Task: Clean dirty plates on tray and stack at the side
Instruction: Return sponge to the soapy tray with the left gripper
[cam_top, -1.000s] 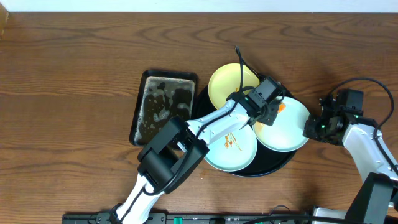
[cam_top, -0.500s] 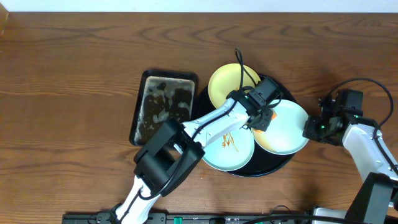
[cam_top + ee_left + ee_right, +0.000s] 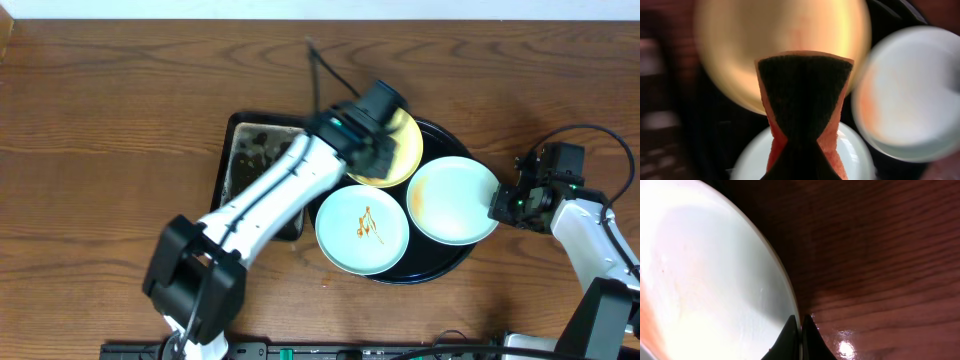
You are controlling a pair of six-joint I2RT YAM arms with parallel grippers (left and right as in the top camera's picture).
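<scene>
- Left end effector [image 3: 376,140] clenches an orange sponge [image 3: 802,95] over the yellow plate [image 3: 406,152], at 12 o'clock on the tray [image 3: 440,268].
- Right end effector [image 3: 801,330] pinches the rim of the right mint plate [image 3: 452,200], at 3 o'clock.
- Sauced mint plate [image 3: 362,228] lies at 7 o'clock.

Reaches with the left arm [image 3: 270,200] in a long diagonal from the near edge up and to the right, wrist tipped downward. Clamps the left gripper [image 3: 382,148] tight on a sponge [image 3: 802,95]. Folds the right arm [image 3: 590,235] at the elbow on the far right, wrist turned inward and low. Pinches the right gripper [image 3: 801,330] closed on the rim of a mint-green plate [image 3: 455,200].
</scene>
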